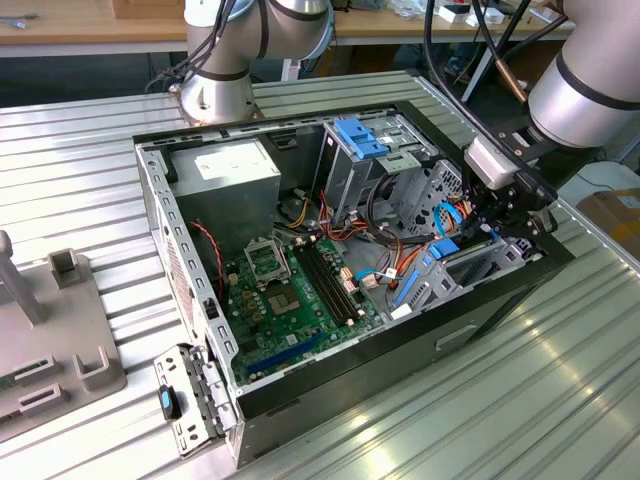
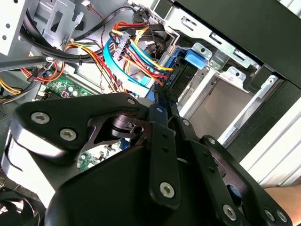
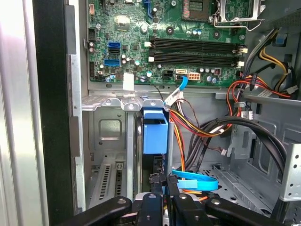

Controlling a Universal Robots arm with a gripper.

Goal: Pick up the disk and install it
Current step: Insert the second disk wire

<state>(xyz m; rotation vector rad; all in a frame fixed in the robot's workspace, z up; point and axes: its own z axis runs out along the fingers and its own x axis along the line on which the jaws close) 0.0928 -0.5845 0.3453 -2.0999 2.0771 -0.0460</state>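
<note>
At the front corner of the open computer case (image 1: 160, 190), we find the gripper (image 3: 161, 186) clenched on the edge of the disk (image 3: 155, 134), which stands on edge in its metal bay (image 3: 110, 141), held thus, we judge, to seat squarely.

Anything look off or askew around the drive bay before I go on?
Nothing looks damaged or spilled. The disk stands on edge in the bay of the open computer case, with the gripper right at it. A loose tangle of cables lies beside the bay, close to the disk.
</note>
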